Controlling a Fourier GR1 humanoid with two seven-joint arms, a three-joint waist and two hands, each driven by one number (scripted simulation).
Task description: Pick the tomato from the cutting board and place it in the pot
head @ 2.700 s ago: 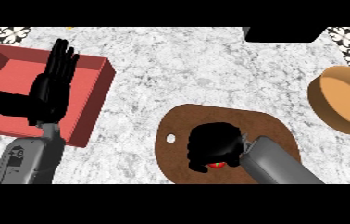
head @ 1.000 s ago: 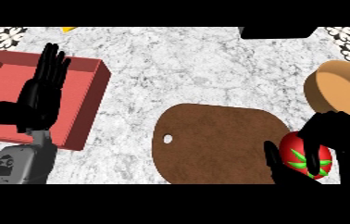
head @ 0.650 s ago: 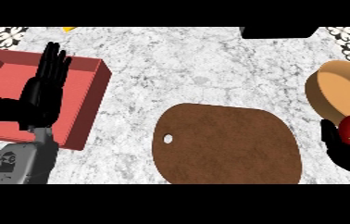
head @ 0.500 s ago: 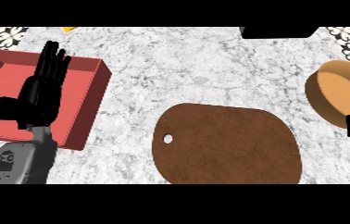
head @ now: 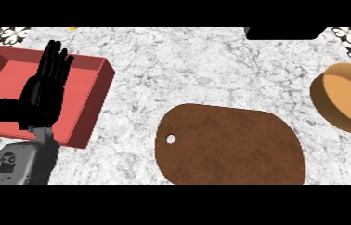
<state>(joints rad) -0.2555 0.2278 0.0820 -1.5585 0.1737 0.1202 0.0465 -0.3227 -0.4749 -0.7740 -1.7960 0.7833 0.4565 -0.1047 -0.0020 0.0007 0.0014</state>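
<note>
My left hand (head: 42, 96) rests open over the tray (head: 96, 108); right hand and tomato are out of view; board (head: 230, 145) bare; pot (head: 336, 96) only partly visible, so placement unconfirmed.

The left robot hand (head: 42, 94) rests open, fingers up, at the left over a red tray (head: 89, 103) on the marbled table (head: 185, 66). A brown cutting board (head: 230, 145) with a small hole lies at the lower middle. A tan pot (head: 332, 98) is cut off by the right edge.

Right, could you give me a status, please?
Left hand open over red tray. Right hand unseen. No tomato on brown oval cutting board. Tan round pot at right edge.
</note>
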